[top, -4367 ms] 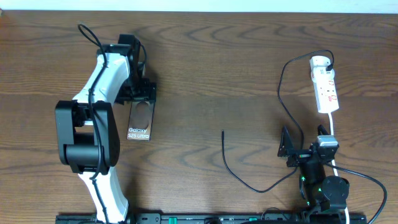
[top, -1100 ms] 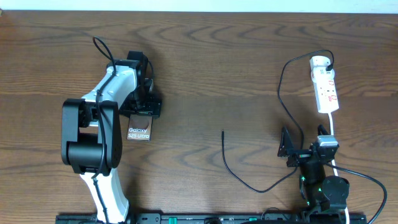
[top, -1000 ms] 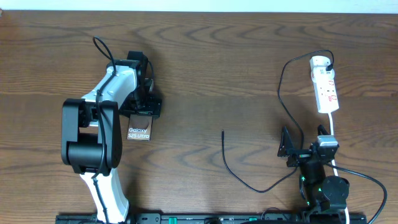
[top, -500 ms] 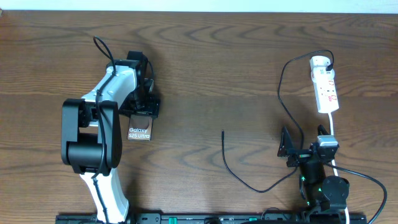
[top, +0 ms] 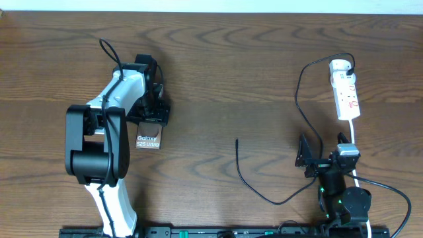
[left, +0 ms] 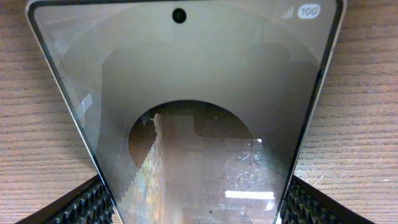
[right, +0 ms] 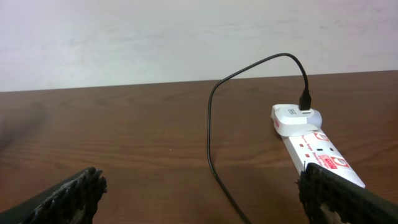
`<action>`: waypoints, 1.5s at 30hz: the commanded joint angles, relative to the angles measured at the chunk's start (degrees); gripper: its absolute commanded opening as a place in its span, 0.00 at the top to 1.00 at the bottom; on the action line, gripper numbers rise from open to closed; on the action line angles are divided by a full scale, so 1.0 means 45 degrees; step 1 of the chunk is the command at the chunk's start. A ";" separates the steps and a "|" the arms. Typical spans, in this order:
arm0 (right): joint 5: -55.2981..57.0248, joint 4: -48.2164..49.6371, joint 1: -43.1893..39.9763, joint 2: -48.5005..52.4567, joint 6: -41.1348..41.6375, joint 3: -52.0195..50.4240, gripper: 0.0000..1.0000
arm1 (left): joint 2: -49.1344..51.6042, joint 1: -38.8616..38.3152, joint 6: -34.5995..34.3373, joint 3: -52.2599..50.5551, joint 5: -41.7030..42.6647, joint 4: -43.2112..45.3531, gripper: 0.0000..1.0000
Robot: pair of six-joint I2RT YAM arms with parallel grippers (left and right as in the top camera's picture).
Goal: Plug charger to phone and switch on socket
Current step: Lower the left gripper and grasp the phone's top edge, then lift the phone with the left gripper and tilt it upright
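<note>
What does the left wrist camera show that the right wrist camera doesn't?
Only the left wrist view: the phone up close, filling the frame, gripper fingers against both its edges. Only the right wrist view: the socket, the charger plugged into its far end, and a pale wall. Both: the wooden table and black ribbed fingers at the bottom corners.

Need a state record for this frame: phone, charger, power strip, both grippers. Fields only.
phone: brown-bronze glossy flat phone, lying on the brown wooden table
left gripper: fingers flank the phone's long sides; contact unclear
charger: thin black cable, one end plugged into the strip's round white end; small tip lies free, apart from the phone
socket: white power strip with red markings, far right; switch state unreadable
right gripper: open, holding nothing
</note>
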 commanded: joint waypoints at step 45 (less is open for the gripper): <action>0.0019 -0.0053 0.0078 -0.0063 0.0189 -0.0019 0.01 | -0.0262 0.0005 0.0073 0.0578 0.0291 0.0374 0.93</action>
